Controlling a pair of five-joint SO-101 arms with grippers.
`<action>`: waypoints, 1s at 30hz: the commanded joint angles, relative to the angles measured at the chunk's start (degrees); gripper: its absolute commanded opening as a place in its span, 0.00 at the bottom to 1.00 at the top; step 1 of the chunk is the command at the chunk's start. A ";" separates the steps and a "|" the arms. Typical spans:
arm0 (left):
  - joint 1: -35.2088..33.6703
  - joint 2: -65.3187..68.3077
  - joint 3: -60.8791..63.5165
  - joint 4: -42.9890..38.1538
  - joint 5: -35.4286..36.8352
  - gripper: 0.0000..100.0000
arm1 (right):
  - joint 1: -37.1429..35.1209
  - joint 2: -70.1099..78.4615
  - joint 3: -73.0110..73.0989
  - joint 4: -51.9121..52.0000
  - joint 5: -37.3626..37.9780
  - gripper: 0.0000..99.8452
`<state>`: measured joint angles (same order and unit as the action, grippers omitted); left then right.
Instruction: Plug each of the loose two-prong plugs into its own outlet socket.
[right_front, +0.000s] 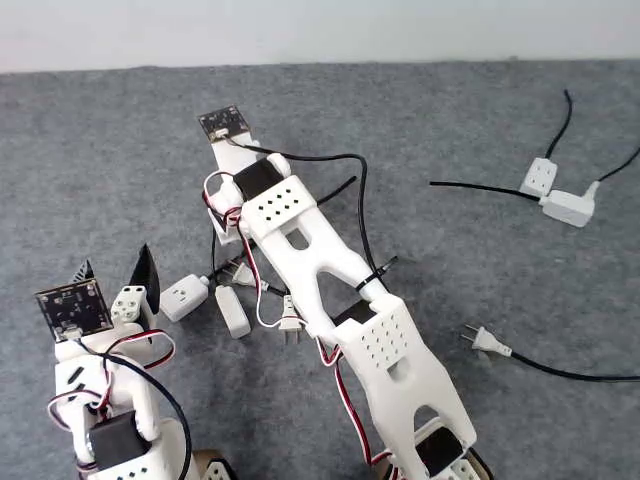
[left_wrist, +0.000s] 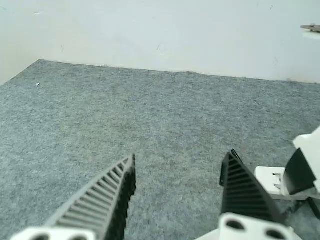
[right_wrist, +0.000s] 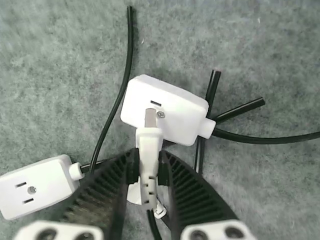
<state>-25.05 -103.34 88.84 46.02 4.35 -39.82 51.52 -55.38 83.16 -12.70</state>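
The right gripper (right_wrist: 148, 157), clamped on the plug (right_wrist: 148, 175) left of the middle of the mat (right_wrist: 60, 60), has a prong (right_wrist: 150, 118) on the face of the socket (right_wrist: 172, 117), so a skewed push may shove the socket away, as the left gripper (left_wrist: 181, 155), jaws apart, braces nothing near the mat's left edge.

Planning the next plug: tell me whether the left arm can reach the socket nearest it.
Probably yes: the left end effector is open, and the socket lies just beside it with nothing between them.
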 joint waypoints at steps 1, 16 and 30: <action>-0.35 -0.09 -0.57 -1.58 0.70 0.27 | 0.13 -0.22 -3.08 -1.27 -0.44 0.01; -0.35 -0.09 -0.57 -1.58 0.70 0.27 | -0.75 0.84 -3.52 -0.92 0.35 0.01; 0.09 -0.09 -0.75 -1.67 -0.35 0.27 | -5.14 -8.31 -3.52 8.48 5.36 0.01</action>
<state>-25.05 -103.34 88.84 46.02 4.35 -42.81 49.14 -56.18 89.41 -10.15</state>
